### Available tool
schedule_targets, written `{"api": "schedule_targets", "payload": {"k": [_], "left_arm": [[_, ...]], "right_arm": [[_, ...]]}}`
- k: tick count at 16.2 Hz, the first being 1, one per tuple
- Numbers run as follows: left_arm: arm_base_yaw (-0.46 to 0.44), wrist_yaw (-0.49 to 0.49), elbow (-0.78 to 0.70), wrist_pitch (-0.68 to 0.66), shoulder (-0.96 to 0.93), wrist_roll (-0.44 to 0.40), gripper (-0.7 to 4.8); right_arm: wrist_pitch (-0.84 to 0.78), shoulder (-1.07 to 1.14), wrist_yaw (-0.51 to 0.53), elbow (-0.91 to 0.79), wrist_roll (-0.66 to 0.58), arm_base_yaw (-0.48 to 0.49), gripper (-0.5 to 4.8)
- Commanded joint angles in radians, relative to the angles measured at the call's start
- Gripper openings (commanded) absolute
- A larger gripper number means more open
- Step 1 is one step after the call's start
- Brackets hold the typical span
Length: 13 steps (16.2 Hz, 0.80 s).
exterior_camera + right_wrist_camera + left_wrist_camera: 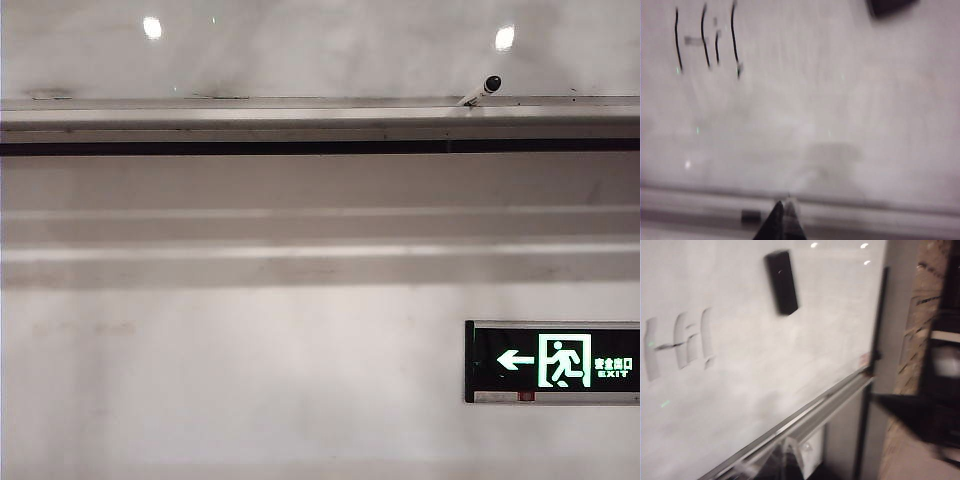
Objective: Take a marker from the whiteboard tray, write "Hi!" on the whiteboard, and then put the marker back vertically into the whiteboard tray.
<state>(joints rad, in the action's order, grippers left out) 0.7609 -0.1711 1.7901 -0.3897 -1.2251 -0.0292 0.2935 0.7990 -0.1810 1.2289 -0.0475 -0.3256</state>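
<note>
With "Hi!" written on the whiteboard (805, 115) and the marker (481, 90) leaning cap-up in the whiteboard tray (250, 115), the empty right gripper (784, 216), jaws together, should back off gently without nudging it; left gripper shut, empty

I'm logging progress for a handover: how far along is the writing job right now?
Done: "Hi!" is on the whiteboard, and the marker sits in the whiteboard tray, leaning tilted, touched by neither arm. In hand: nothing; the right end effector is shut and empty near the tray; the left end effector, also near it, is shut and empty too. Left: perhaps standing the marker more upright.
</note>
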Motion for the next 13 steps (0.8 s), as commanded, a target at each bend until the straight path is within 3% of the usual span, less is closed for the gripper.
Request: {"api": "schedule_targets", "payload": {"k": [1,2,4,7,9,11,13], "left_arm": [[0.032,0.117,0.0,-0.108,0.042,-0.016,-0.06],[0.059,0.187,-0.008,-0.152,0.056,-0.073,-0.06],[0.084,0.224,-0.102,-0.14,0.105,-0.094,-0.06],[0.084,0.238,-0.425,0.048,0.267,-0.095,-0.06],[0.084,0.24,-0.616,0.15,0.381,-0.098,-0.06],[0.084,0.271,-0.793,0.198,0.508,-0.12,-0.06],[0.084,0.346,-0.932,0.22,0.619,-0.118,-0.06]], "right_arm": [[-0.021,-0.168,0.007,-0.196,0.063,-0.002,-0.01],[-0.076,-0.242,0.047,-0.311,0.063,-0.002,-0.01],[-0.164,-0.38,0.072,-0.529,0.062,-0.002,-0.01],[-0.246,-0.554,0.061,-0.795,0.062,-0.001,-0.01],[-0.252,-0.639,0.06,-0.899,0.035,-0.001,0.11],[-0.24,-0.699,0.041,-0.958,0.031,-0.001,0.85],[-0.23,-0.723,0.045,-0.969,0.027,-0.001,0.86]]}}
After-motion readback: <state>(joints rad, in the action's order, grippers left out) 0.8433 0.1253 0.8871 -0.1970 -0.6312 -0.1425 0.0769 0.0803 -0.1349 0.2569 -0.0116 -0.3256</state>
